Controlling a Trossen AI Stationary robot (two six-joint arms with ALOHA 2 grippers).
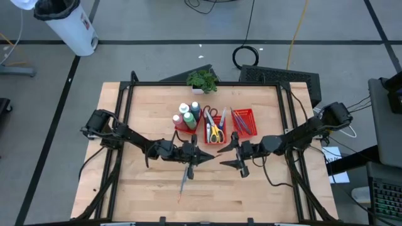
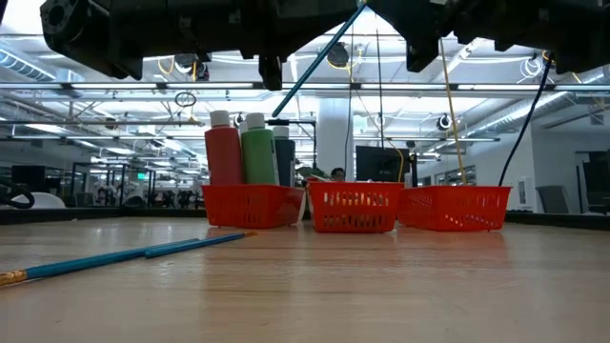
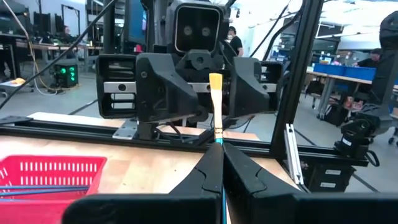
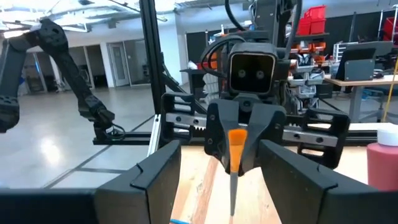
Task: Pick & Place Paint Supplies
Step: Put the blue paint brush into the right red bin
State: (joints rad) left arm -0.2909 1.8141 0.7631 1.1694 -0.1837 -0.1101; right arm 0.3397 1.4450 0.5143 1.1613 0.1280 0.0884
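Left gripper [image 3: 219, 163] jaws pinch an upright brush [image 3: 216, 106], seemingly near a red tray [image 3: 53, 171].

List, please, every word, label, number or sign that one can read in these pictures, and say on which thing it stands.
No text can be read in any view.
The white bin beside the table carries a dark label, too small to read.
The paint bottles show no readable label.
The paper on the floor at the right of the table is too small to read.
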